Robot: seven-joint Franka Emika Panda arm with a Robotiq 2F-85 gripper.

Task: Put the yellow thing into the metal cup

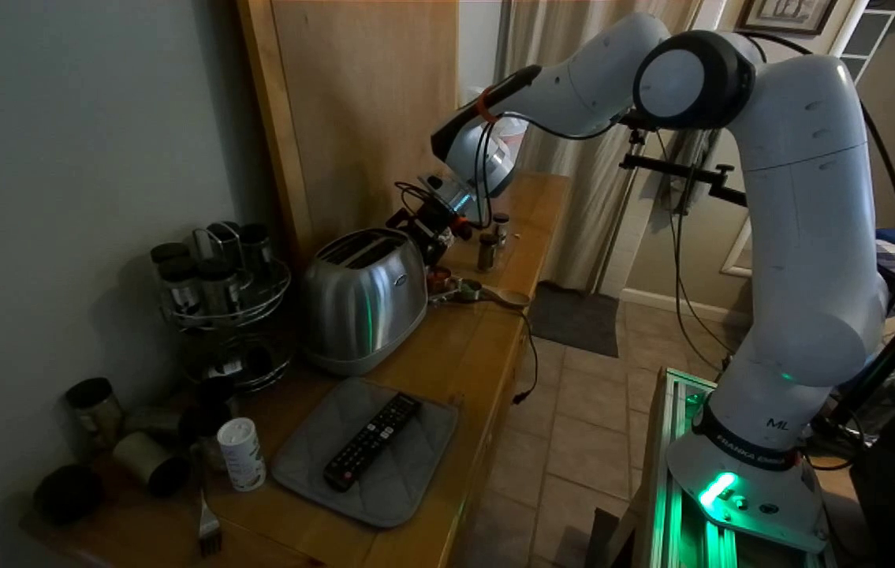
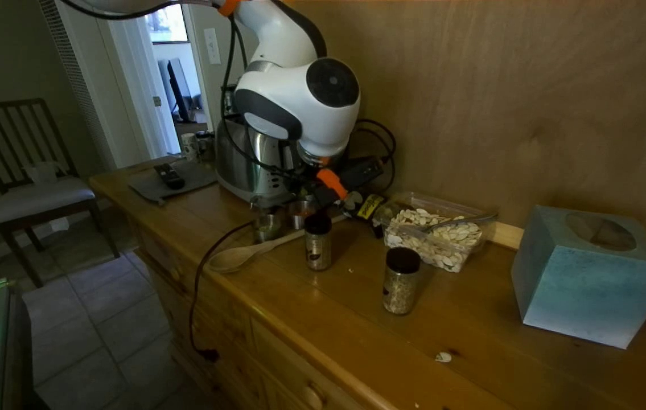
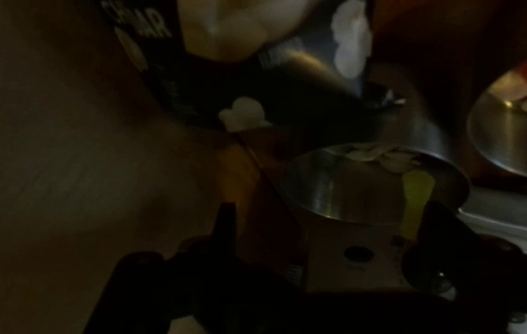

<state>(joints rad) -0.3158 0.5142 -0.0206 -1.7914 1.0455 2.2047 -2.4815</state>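
Observation:
In the dark wrist view, a round metal cup (image 3: 337, 197) with pale flat pieces inside lies beyond my fingers. My gripper (image 3: 330, 205) is open, its two black fingers wide apart. The small yellow thing (image 3: 417, 195) is beside the tip of the right-hand finger. Its wide end overlaps the cup's inside and its narrow end crosses the near rim. I cannot tell whether it touches the finger or rests on the rim. In an exterior view the gripper (image 1: 433, 246) is low behind the toaster, fingertips hidden. The yellow thing does not show in either exterior view.
A shiny toaster (image 1: 368, 300) stands close to the gripper. A second metal cup (image 3: 518, 144) holds reddish pieces. A black popcorn bag (image 3: 254, 83) is close ahead. A wooden spoon (image 2: 237, 257), spice jars (image 2: 318, 245), a seed tub (image 2: 436, 236) and a tissue box (image 2: 590, 285) are nearby.

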